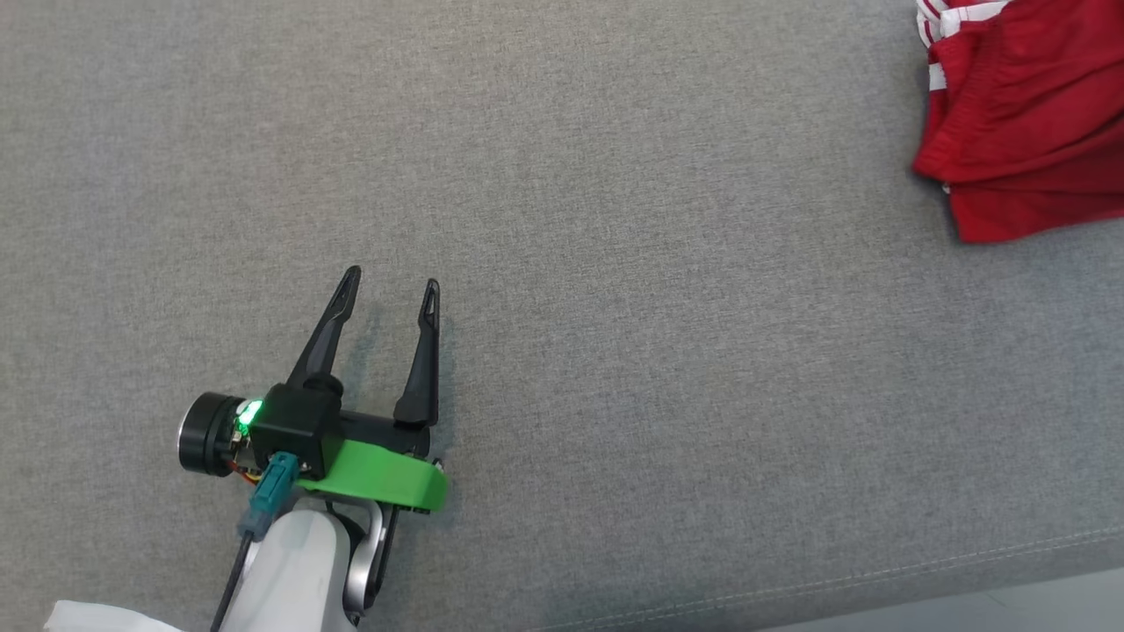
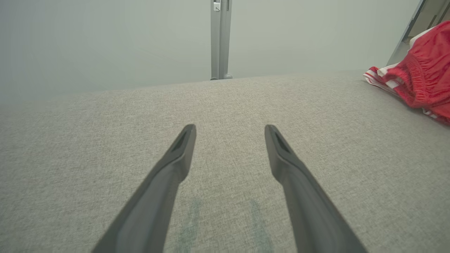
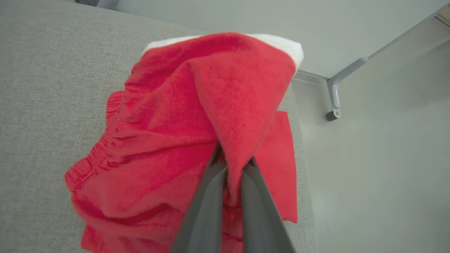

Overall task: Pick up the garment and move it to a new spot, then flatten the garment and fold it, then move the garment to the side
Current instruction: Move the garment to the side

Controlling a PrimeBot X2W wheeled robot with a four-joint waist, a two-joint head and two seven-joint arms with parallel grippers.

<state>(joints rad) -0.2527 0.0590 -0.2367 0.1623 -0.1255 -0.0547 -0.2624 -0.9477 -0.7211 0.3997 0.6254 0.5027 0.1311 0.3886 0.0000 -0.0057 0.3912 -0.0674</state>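
Spanning three cameras, the scene shows a pair of red shorts [image 1: 1027, 114] on a grey upholstered surface [image 1: 615, 219].

**Head view.** From above, the left gripper [image 1: 392, 277] sits at lower left, low over bare cloth. Its two dark fingers are spread apart with nothing between them. A green bracket [image 1: 378, 478] sits at its wrist. The shorts lie bunched at the upper right corner, well apart from this gripper, with white stripes along their top edge. A stitched seam [image 1: 878, 575] runs along the surface's near edge.

**Left wrist view.** A low, near-level angle shows the left gripper [image 2: 229, 127] with its fingers parted over the surface [image 2: 105, 140]. The shorts [image 2: 425, 70] rise as a heap at far right, with a gathered elastic waistband and striped hem. A metal post [image 2: 220, 38] stands beyond the far edge.

**Right wrist view.** This angle supplies the grip. The right gripper [image 3: 235, 158] has its fingers pressed together on a fold of the shorts [image 3: 168, 133], drawing the cloth up into a peak. The rest of the garment rests on the surface [image 3: 42, 88], close to its edge. The waistband lies to the left and a white trim shows at the top. Beyond the edge are a pale floor [image 3: 379, 175] and a metal bracket [image 3: 335, 91].
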